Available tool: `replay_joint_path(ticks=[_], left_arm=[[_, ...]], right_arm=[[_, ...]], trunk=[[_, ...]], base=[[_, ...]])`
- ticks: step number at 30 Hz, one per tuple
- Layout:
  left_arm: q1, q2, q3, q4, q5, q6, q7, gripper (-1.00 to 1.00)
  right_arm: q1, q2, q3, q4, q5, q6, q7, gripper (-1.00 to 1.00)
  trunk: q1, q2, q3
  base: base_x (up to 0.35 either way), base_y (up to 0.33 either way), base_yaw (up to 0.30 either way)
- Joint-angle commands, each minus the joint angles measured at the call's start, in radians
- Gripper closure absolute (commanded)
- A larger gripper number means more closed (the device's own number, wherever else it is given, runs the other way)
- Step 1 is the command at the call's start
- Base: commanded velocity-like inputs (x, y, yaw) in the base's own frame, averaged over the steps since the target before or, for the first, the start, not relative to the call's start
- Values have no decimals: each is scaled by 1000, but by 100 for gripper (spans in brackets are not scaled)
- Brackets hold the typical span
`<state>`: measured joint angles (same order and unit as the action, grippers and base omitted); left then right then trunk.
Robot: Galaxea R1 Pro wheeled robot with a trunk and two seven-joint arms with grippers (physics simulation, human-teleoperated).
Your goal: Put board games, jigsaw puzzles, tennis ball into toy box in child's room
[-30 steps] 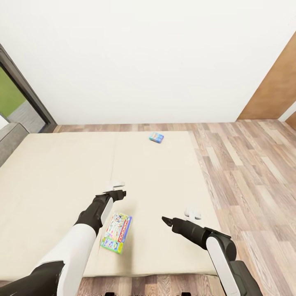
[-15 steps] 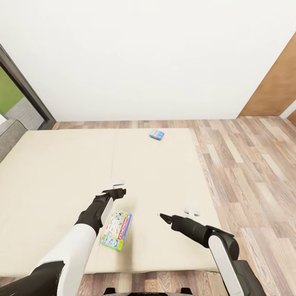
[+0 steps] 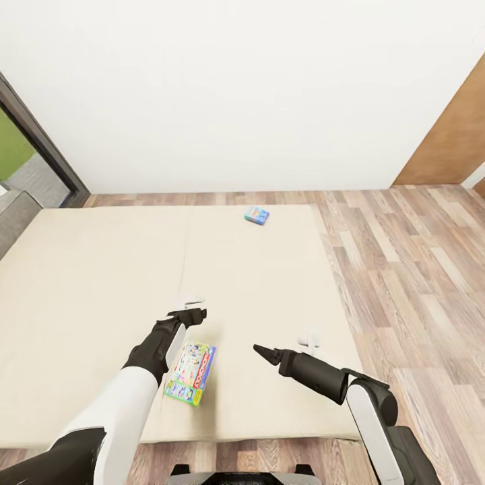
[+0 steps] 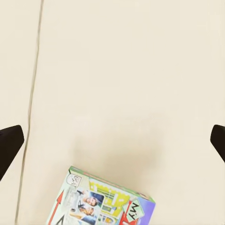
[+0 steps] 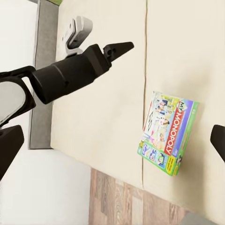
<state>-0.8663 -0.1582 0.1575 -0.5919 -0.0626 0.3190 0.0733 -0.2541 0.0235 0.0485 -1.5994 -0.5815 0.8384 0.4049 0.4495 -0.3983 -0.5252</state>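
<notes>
Just beneath the spread-fingered left end effector (image 3: 193, 306), white-green board game (image 3: 191, 372) flat on bed (image 3: 87, 269).

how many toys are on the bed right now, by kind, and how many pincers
board games: 2, the white-green box near the bed's front edge and the small blue box at its far edge
pincers: 2, left pincer and right pincer
total: 4

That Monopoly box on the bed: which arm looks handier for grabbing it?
Probably the left. The left gripper hangs open just beyond the Monopoly box, which lies beside that forearm; the right gripper is farther off across the bed.
</notes>
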Motion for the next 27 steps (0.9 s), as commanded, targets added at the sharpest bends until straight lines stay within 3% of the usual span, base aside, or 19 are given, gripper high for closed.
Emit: replay_joint_path(ticks=[1, 15, 27], left_arm=[[0, -1, 5, -2, -6, 5, -1, -100], [0, 0, 6, 2, -5, -10, -1, -100], [0, 10, 17, 60, 4, -9, 0, -100]], right_arm=[[-1, 0, -1, -1, 2, 5, 5, -100], [-1, 0, -9, 3, 2, 2, 14, -100], [-1, 0, -20, 4, 3, 7, 14, -100]], trunk=[[0, -2, -3], [0, -2, -26], [0, -2, -46]], base=[[0, 0, 0], [0, 0, 0], [0, 0, 0]])
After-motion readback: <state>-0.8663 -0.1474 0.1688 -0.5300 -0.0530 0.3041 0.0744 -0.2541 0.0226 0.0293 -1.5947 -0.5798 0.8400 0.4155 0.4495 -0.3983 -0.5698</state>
